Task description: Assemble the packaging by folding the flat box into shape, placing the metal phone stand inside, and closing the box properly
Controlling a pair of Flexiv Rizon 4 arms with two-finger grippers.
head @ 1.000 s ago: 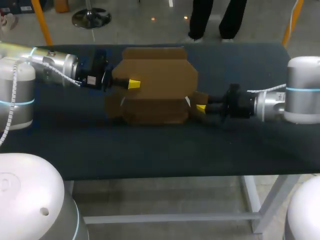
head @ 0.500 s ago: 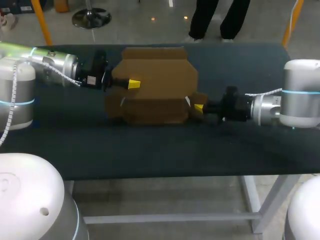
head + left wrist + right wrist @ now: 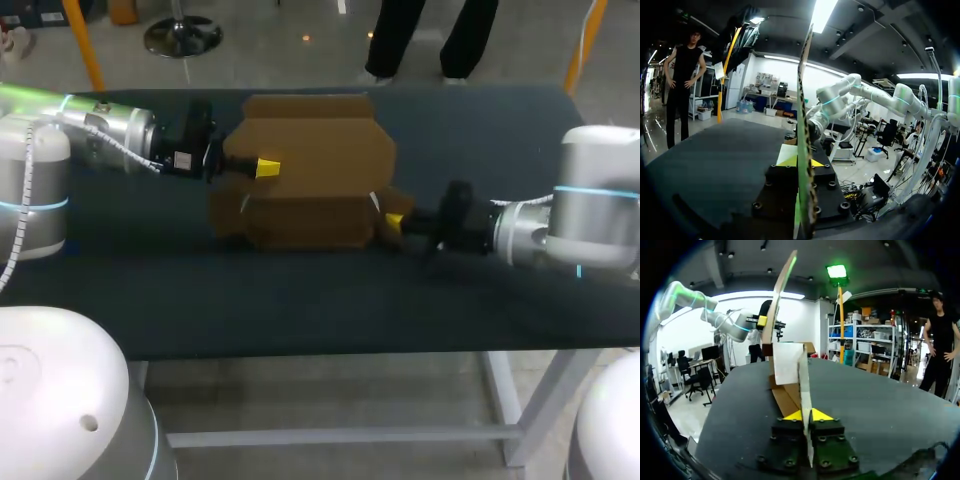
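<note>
- Right, the flat box [image 3: 310, 170] is in the upper middle of the head view, a brown cardboard sheet over the dark table [image 3: 300, 300], broad face towards the camera.
- Both wrist cameras show it edge-on and rising tall, so the sheet stands upright rather than lying down. Whether its lower edge rests on the table I cannot tell.
- Left arm [image 3: 115, 135] comes in from the upper left of the frame, and the left gripper [image 3: 262, 168] is at the box's left side, one yellow tip showing on the near face.
- From the left wrist camera the cardboard runs straight up between the fingers, with a yellow tip [image 3: 786, 161] pressed to each face. That pincer is clenched on the flat box.
- Right arm [image 3: 570, 225] enters from the right edge at mid height, and the right gripper [image 3: 395, 218] is at the small side flap [image 3: 398, 198] on the box's lower right corner.
- Seen from the right wrist camera, that thin flap stands edge-on between the two yellow tips, both tight against it, so this pincer is grasping the flat box by the flap.
- Ahead of the right gripper the rest of the sheet leans and curves upward, and at its far edge the left gripper shows, yellow tip against the cardboard.
</note>
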